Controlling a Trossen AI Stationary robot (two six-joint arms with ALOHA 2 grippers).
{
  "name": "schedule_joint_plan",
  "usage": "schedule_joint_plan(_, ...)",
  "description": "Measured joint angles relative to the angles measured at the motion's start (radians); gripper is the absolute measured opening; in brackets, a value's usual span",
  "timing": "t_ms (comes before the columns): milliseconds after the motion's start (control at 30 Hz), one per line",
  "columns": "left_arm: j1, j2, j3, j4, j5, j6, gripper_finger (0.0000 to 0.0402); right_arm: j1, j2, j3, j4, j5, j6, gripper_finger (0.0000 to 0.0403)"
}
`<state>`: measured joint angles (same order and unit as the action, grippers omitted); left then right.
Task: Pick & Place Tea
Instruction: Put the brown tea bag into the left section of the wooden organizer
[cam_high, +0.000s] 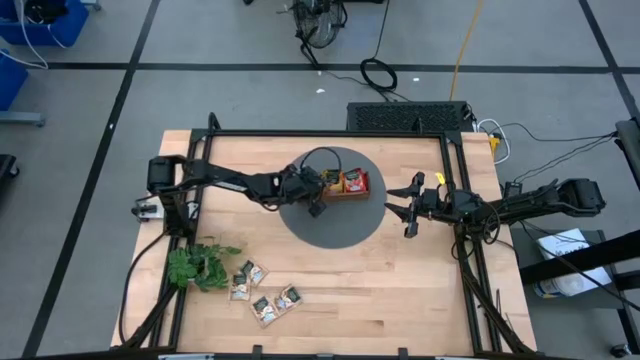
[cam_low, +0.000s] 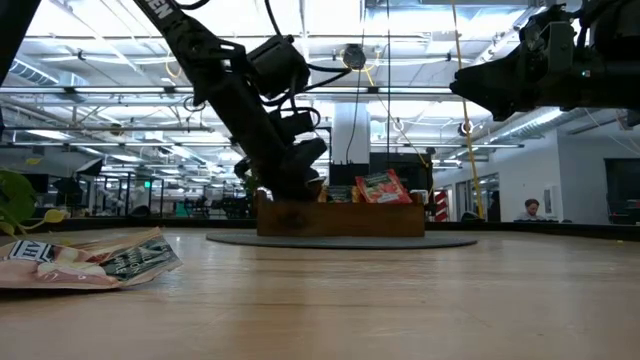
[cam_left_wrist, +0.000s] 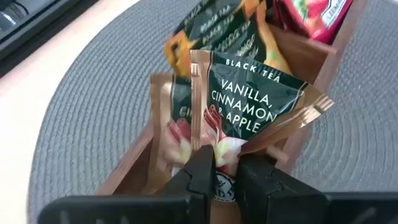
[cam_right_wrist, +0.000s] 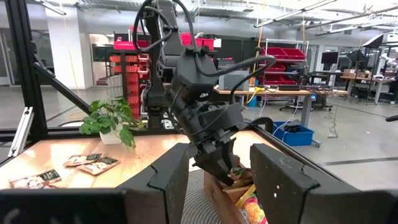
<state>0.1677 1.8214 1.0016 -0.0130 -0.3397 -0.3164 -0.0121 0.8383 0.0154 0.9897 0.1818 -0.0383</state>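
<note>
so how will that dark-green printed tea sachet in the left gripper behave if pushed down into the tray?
The dark-green printed foil tea sachet probably buckles: its corner is already creased. Likely very light, pinched only by its lower edge in the left gripper. It may catch on sachets already in the brown wooden tray.

A pale tea sachet (cam_left_wrist: 245, 118) with a dark green panel reading "Black Tea, Vanilla, Cinnamon & Apple" stands upright at the end compartment of the wooden tray (cam_left_wrist: 134, 168), its lower edge pinched between the left gripper (cam_left_wrist: 225, 175) jaws. Orange-yellow sachets (cam_left_wrist: 214, 31) and red sachets (cam_high: 356, 181) stand in the tray's other compartments. Several more pale, green-printed sachets (cam_high: 262, 292) lie flat and scattered near the tabletop (cam_high: 400, 290) front edge.
</note>
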Motion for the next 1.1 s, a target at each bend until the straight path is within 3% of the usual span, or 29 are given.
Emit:
schedule_joint_plan(200, -0.011, -0.016, -0.001, -0.030, 0.006, -0.011, 0.0072, 0.000, 0.000, 0.000, -0.001, 0.000, 0.000, 0.0155)
schedule_joint_plan(667, -0.026, -0.029, 0.001, -0.068, -0.010, -0.006, 0.0207, 0.000, 0.000, 0.000, 0.000, 0.000, 0.000, 0.0155)
schedule_joint_plan(1100, -0.025, -0.144, 0.001, -0.090, -0.080, 0.051, 0.0225, 0.000, 0.000, 0.000, -0.001, 0.000, 0.000, 0.0155)
